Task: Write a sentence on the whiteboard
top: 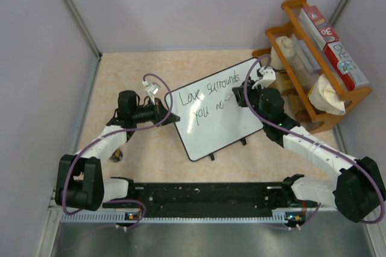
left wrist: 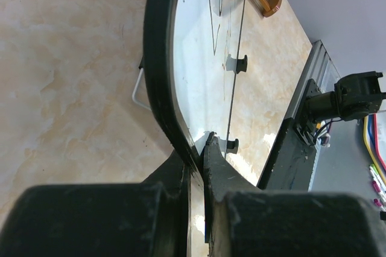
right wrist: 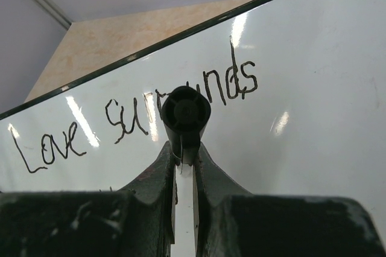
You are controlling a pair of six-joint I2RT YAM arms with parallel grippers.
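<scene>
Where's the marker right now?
Right wrist view, centre: the marker is clamped in the right gripper, pointing at the whiteboard just below the written word surrounds, on the board's half nearer the wooden rack.

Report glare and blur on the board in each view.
Top external: board evenly lit, writing readable. Left wrist: board edge-on and glossy, left hand blurred up close. Right wrist: bright glare streaks cross the writing, marker hides some letters, right hand blurred.

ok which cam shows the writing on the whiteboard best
Top external: both lines of the writing on the whiteboard show, "Love surrounds you n". Right wrist shows mainly the top line, with the marker covering part of "surrounds". Left wrist sees the board nearly edge-on, just a few strokes.
</scene>
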